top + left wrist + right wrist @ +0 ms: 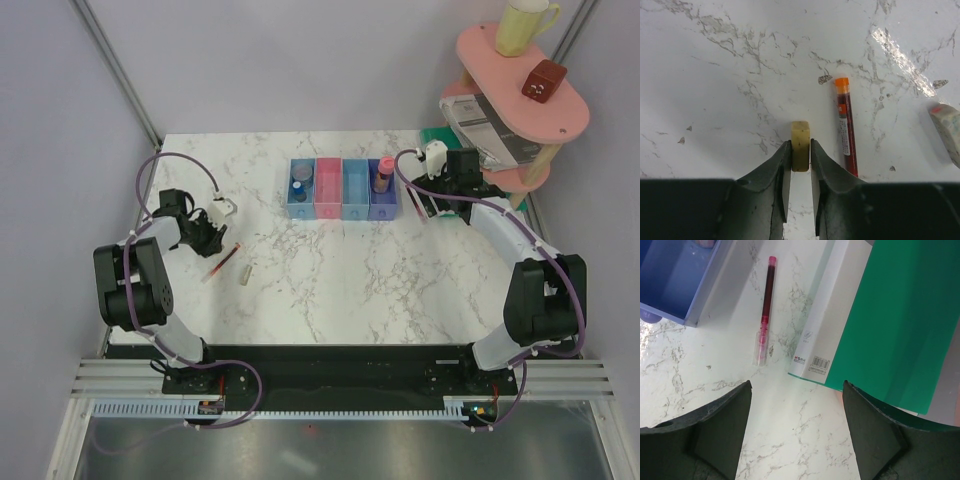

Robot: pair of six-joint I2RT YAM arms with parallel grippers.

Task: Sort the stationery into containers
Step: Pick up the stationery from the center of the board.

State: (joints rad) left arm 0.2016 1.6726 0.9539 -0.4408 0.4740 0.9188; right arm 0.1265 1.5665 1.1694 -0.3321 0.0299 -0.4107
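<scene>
Jaws of your left gripper (800, 150) are pinching a small yellow block (800, 132) near the left edge of the desk (330, 270). A red pen with an orange cap (846, 130) is lying just beside it. Your right gripper (796, 385) is hanging near the far right corner, its jaws spread wide. In front of it, a pink pen (765, 310) is lying between the purple-blue bin (675, 285) and a green binder (900, 315), touching neither.
</scene>
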